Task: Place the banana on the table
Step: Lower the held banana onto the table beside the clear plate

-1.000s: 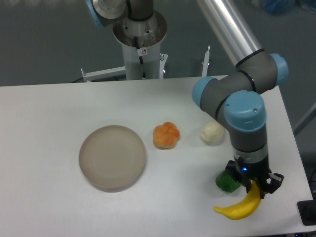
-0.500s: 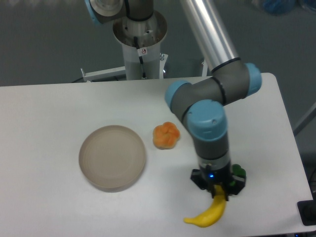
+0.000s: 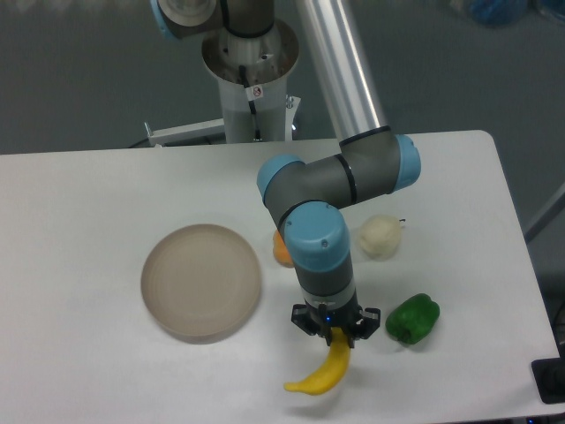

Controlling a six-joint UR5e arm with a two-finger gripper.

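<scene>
A curved yellow banana (image 3: pixel 321 371) hangs low over the front part of the white table (image 3: pixel 88 221), its upper end caught in my gripper (image 3: pixel 335 336), which is shut on it. The banana's free tip points down and left, near the tabletop; whether it touches the surface I cannot tell. My arm comes down from the back and leaves the gripper's fingers in view.
A round grey-beige plate (image 3: pixel 201 281) lies to the left of the gripper. An orange fruit (image 3: pixel 282 250) is partly hidden behind my arm. A white garlic-like item (image 3: pixel 380 237) and a green pepper (image 3: pixel 412 319) sit to the right.
My arm has carried the banana leftward along the table's front. The green pepper and white item, hidden before, are in the open again.
</scene>
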